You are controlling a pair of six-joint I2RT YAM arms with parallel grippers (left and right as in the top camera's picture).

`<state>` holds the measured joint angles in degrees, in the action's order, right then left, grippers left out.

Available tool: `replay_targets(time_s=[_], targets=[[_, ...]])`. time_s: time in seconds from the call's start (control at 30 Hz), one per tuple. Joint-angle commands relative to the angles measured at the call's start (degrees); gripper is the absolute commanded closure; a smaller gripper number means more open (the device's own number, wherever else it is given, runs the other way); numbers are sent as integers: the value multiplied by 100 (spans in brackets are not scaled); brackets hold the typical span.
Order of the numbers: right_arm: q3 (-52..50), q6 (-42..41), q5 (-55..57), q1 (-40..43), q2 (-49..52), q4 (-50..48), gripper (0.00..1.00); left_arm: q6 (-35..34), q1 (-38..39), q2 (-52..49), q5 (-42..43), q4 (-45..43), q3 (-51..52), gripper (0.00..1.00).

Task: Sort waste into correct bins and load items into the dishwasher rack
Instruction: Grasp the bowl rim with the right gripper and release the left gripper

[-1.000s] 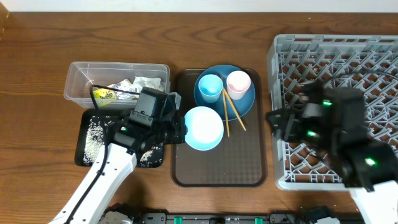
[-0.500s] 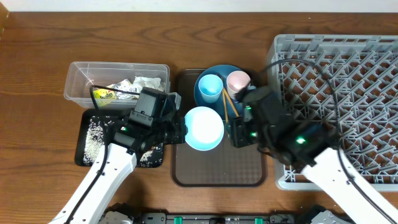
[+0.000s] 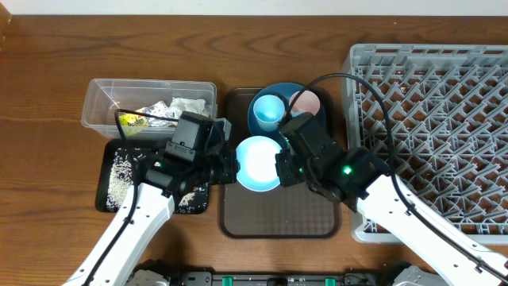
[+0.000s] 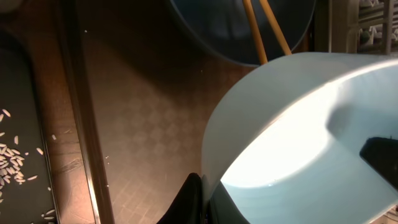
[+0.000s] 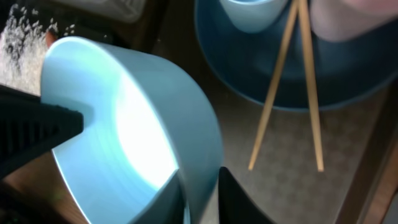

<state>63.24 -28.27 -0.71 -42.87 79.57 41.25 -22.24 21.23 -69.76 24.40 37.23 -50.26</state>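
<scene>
Surface: dark brown wood [image 3: 48, 48], with the grain running from left to right; it fills nearly the whole overhead view.
Finish: smooth, with a soft shine.
Far edge: a pale, almost white strip [image 3: 198, 6] along the top; wall or floor, I cannot tell.
Corner: a small lighter tan piece [image 3: 3, 32] at top left, cut by the frame.
Light: even, from above, with short and soft shadows; both wrist views are dimmer.

A dark brown serving tray [image 3: 274, 213], finely textured with a raised rim, lies flat on the wooden tabletop [image 3: 48, 56].
</scene>
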Motion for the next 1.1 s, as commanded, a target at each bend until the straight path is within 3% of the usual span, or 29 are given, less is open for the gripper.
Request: replay_targets(time_s=[0.0, 0.17, 0.3, 0.37, 1.07], targets=[[-20, 0, 55, -39, 20, -127, 99, 11, 11, -22, 85, 4, -9, 94], [-17, 0, 238, -39, 20, -271, 99, 11, 11, -22, 87, 31, -9, 92], [-20, 0, 396, -39, 22, -256, 99, 11, 11, -22, 87, 44, -9, 69], [-17, 0, 516, -39, 20, -249, 99, 11, 11, -22, 87, 44, -9, 64], [-20, 2, 2708, -28, 20, 136, 99, 7, 11, -22, 807, 125, -9, 59]])
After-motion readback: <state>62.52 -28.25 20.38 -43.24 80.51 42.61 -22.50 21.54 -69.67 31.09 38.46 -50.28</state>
